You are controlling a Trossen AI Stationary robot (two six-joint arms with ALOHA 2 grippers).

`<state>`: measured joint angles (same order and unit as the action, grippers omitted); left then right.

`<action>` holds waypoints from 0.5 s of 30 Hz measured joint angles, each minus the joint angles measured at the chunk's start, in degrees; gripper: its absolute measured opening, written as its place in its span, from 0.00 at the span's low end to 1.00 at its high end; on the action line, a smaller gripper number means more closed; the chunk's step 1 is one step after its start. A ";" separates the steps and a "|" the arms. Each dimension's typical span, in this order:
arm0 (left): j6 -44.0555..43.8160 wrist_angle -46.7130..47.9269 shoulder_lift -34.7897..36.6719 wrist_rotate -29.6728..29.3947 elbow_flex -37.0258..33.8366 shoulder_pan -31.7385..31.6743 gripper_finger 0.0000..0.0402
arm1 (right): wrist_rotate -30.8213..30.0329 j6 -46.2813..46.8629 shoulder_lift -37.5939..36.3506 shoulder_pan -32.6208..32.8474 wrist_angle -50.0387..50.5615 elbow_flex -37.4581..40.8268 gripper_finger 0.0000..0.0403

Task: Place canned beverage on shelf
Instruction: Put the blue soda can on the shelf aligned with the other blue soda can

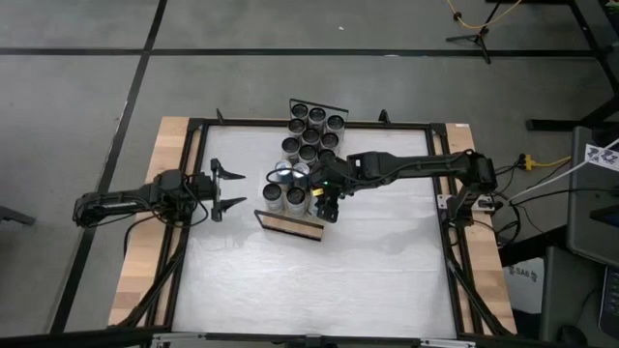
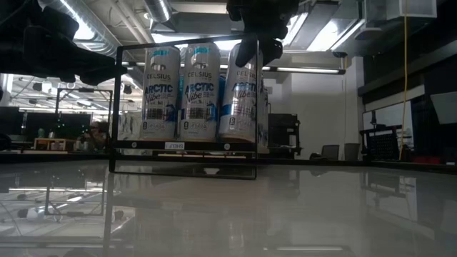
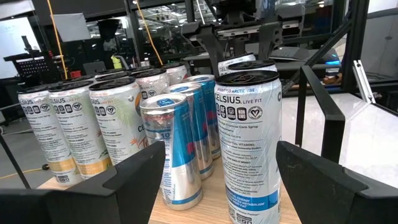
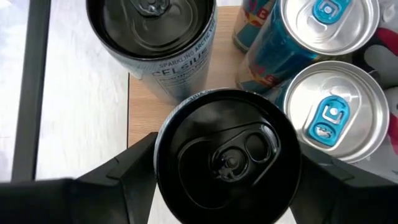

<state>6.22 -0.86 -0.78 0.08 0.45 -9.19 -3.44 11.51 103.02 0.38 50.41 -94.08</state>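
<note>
A black-topped Celsius can (image 4: pixel 227 155) stands at the near end of the light-wood shelf (image 1: pixel 290 224), beside several other cans. My right gripper (image 1: pixel 327 201) hangs over this can, still part open around it. In the low view the can (image 2: pixel 239 100) is the right one of the front row, with the gripper's dark fingers (image 2: pixel 248 51) at its top. My left gripper (image 1: pixel 228 189) waits open at the table's left, level and pointing at the shelf, touching nothing. My right gripper surrounds the can just under its top rim (image 4: pixel 163 171), one finger on each side of the round wall. The fingers slant down from above, coming from the table's right. The can stands upright, its bottom level with its neighbours' on the shelf board (image 4: pixel 146 102).
Close around the can at my right gripper stand another black-topped can (image 4: pixel 152 37) and two silver-topped blue cans (image 4: pixel 336 115). More cans fill the shelf toward its far end (image 1: pixel 311 121). A black wire rail (image 2: pixel 114 107) closes the shelf's near end. White tabletop (image 1: pixel 387 271) lies free at the near right.
</note>
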 joint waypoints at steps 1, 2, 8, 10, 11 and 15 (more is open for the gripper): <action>0.00 0.02 0.00 0.00 0.00 0.00 0.75 | 0.00 0.00 0.00 -0.01 0.00 0.00 0.68; 0.00 0.01 -0.02 -0.02 0.00 0.00 0.75 | 0.00 0.00 0.00 -0.02 0.00 0.00 0.68; 0.00 0.02 0.00 -0.02 0.00 0.00 0.75 | 0.00 0.00 0.00 -0.02 -0.29 0.00 0.68; 0.01 0.02 0.00 -0.02 0.00 0.01 0.75 | 0.00 -0.01 0.00 -0.01 -0.80 0.00 0.68; 0.00 0.00 -0.01 -0.01 0.00 0.02 0.75 | 0.00 0.00 0.00 0.00 -0.91 0.00 0.68; 0.00 0.00 0.00 0.00 0.00 0.02 0.75 | 0.00 -0.02 0.00 0.00 -0.90 0.00 0.69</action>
<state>6.22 -0.86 -0.78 0.08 0.45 -9.17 -3.44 11.49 103.02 0.38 49.52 -94.08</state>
